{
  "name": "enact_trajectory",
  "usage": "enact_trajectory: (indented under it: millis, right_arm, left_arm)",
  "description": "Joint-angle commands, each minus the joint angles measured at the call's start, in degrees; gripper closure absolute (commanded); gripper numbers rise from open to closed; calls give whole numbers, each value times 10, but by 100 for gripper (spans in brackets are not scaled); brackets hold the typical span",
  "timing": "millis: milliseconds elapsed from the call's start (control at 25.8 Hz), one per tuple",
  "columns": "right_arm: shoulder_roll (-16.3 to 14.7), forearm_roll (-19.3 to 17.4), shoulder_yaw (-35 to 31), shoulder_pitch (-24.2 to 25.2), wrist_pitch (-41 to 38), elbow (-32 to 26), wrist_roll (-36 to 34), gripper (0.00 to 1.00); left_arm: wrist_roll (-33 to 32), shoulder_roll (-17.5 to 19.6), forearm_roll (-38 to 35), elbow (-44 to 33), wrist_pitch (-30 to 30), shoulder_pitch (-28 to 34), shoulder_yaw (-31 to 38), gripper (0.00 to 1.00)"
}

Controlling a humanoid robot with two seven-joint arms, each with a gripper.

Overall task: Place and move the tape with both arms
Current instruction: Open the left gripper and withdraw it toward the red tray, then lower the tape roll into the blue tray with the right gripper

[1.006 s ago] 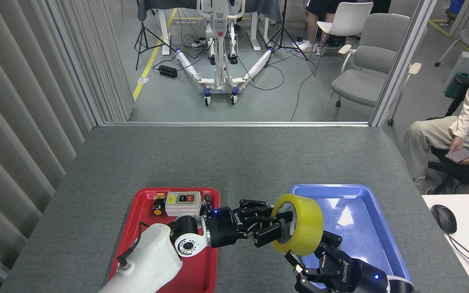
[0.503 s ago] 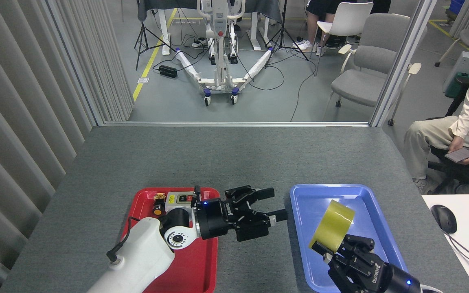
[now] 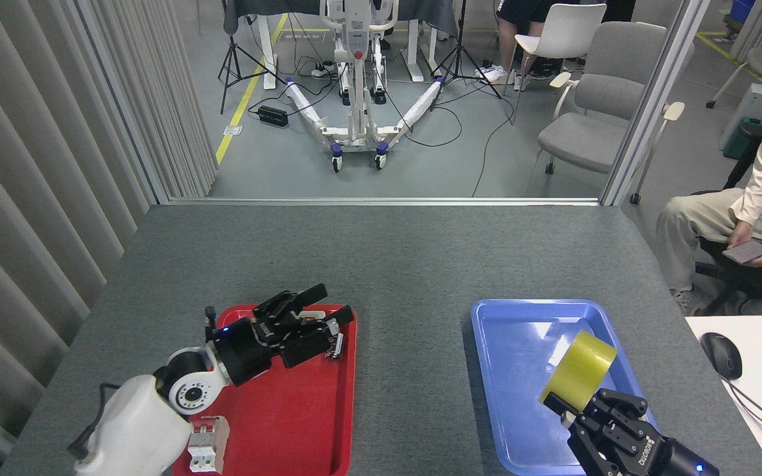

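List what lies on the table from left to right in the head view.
White circuit breaker → left gripper over the red tray → blue tray → yellow tape roll held by right gripper.

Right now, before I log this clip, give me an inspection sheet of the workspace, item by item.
Surface: grey felt-covered table, with a red tray on the left and a blue tray on the right.
Job's things: tape tilted over the blue tray, held by the right gripper.
Clutter: white breaker-like part on the red tray's near corner; other tray items hidden behind the left gripper.
Grippers: left gripper holds nothing, fingers spread, over the red tray; right gripper shut on the tape.
Cables: black cable at the left arm's shell; cables on the floor beyond.
Surroundings: seated person at right, grey chairs, wheeled stand.
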Motion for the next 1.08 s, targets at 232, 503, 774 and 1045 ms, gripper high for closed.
enact_trajectory:
  millis: [232,503,774,1045]
  right_arm:
    - [-26,-10,22,-17,284,19,188,100]
    - [-70,-99,140,-147,448,43,314,100]
    - [-92,-270,280,-297,490,150,410,100]
    - [-84,-375,372,-388,545,186,495,100]
  left_arm:
    - [142,47,-299,-123,228,173,112,2]
    - [261,10,-359,-168,374,259,115,1]
    - [264,3,-359,-162,384,264,113,1]
    - [263,4,-358,-153,384,266,113,1]
